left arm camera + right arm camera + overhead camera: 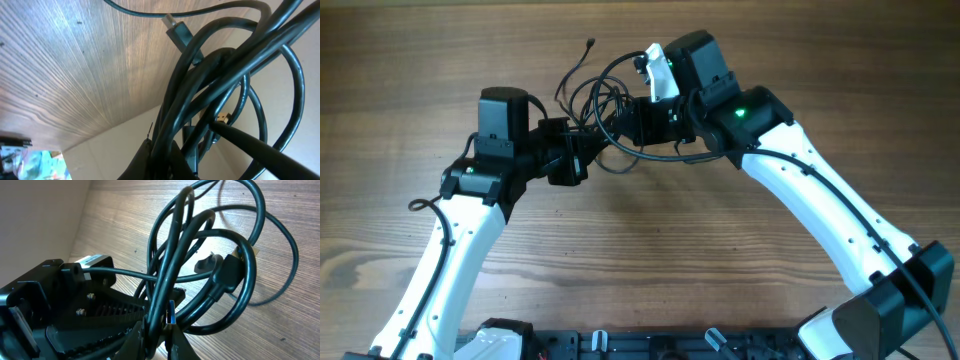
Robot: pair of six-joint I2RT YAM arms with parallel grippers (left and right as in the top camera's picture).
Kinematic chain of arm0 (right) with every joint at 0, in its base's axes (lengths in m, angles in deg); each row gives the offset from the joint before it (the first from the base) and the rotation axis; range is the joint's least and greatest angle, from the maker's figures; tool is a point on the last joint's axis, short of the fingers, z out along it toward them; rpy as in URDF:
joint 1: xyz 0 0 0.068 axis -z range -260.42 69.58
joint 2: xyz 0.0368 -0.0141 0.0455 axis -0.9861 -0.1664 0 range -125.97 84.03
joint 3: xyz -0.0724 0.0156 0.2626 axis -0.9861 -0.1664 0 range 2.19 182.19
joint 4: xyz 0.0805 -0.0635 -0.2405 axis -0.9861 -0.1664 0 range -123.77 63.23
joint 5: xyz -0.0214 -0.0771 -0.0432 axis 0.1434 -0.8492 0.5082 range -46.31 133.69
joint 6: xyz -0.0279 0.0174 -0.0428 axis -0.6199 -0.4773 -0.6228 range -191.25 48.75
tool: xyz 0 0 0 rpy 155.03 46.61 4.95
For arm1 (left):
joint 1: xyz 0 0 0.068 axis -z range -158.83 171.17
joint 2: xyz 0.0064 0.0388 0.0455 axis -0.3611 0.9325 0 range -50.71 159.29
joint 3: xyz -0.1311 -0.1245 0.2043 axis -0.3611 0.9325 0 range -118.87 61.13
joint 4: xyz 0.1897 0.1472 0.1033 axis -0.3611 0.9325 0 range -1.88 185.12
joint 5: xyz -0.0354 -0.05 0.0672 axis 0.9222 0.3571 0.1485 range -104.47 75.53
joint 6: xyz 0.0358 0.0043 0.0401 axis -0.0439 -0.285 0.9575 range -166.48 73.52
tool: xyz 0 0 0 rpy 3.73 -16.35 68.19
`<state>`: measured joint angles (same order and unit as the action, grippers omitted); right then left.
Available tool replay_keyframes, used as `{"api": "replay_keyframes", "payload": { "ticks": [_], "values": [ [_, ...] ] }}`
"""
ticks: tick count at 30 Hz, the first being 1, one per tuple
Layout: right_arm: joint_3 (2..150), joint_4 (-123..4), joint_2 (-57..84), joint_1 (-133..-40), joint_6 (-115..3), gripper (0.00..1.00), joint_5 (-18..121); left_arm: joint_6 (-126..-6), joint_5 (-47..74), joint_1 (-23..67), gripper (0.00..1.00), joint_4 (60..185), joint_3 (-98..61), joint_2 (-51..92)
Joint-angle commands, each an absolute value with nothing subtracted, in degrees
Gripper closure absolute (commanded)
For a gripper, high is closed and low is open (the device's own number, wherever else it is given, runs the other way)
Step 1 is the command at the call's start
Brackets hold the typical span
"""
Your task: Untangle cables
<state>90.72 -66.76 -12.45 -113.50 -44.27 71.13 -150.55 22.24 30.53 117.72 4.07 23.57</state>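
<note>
A tangle of thin black cables (605, 110) hangs above the wooden table between my two grippers. My left gripper (582, 157) is shut on strands at the tangle's left side; in the left wrist view the cables (215, 95) run up from between its fingers (162, 162). My right gripper (625, 122) is shut on strands at the right side; in the right wrist view the loops (200, 265) rise from its fingers (160, 340), with a blue-tongued USB plug (171, 312) beside them. One loose end with a plug (590, 44) reaches toward the table's far side.
The wooden table (800, 60) lies all round the arms. The left arm's body (55, 305) shows close in the right wrist view. A dark rail (650, 345) runs along the table's front edge.
</note>
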Motion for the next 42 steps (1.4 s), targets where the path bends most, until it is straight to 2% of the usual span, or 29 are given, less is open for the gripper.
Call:
{"api": "replay_keyframes", "payload": {
  "ticks": [1,7,8,10,12,15,19,21,22,26,28,32,38,42],
  "values": [
    [90.68,-67.39,-14.97,-113.67,-45.77,0.95,67.65,-143.12,24.16,31.23,0.96,116.28,2.94,22.22],
    [90.68,-73.18,-14.97,-113.67,-45.77,0.96,57.82,-141.32,17.47,31.23,0.93,116.26,2.94,22.22],
    [90.68,-74.30,-14.97,-113.67,-45.71,0.96,55.74,-141.22,16.86,31.23,0.89,116.26,2.94,22.22],
    [90.68,-76.79,-14.97,-113.65,-45.58,0.96,50.19,-141.19,15.61,31.23,0.69,116.00,2.94,22.22],
    [90.68,-77.36,-14.97,-113.46,-45.56,0.96,48.49,-141.17,15.55,31.23,0.60,114.51,2.94,22.22],
    [90.68,-77.14,-14.97,-113.30,-45.38,0.96,48.40,-139.20,15.37,31.23,0.53,113.29,2.94,22.22],
    [90.68,-77.09,-14.97,-113.28,-45.62,0.96,48.60,-124.82,15.13,31.23,0.59,112.24,2.94,22.37],
    [90.68,-76.85,-14.97,-113.28,-45.80,0.96,49.53,-114.51,15.48,31.23,0.68,112.26,2.94,22.54],
    [90.68,-76.55,-14.97,-113.28,-45.82,0.96,50.52,-110.57,16.18,31.25,0.69,112.11,2.94,22.91],
    [90.68,-74.03,-14.97,-113.28,-48.62,0.96,59.55,-99.95,18.06,32.10,0.57,111.91,2.94,27.05],
    [90.70,-73.95,-14.97,-113.28,-48.79,0.96,63.26,-98.20,20.60,32.96,0.50,110.86,2.94,30.63],
    [91.36,-73.82,-14.97,-113.17,-49.71,0.96,69.23,-94.84,25.10,35.54,0.49,106.88,2.94,37.54],
    [99.40,-73.44,-14.20,-111.12,-49.84,0.96,77.95,-94.62,24.66,37.68,0.65,106.60,2.94,42.32],
    [105.26,-72.64,-14.14,-107.07,-46.60,0.96,78.50,-94.16,24.47,37.68,0.65,107.01,2.94,42.41]
  ]
}}
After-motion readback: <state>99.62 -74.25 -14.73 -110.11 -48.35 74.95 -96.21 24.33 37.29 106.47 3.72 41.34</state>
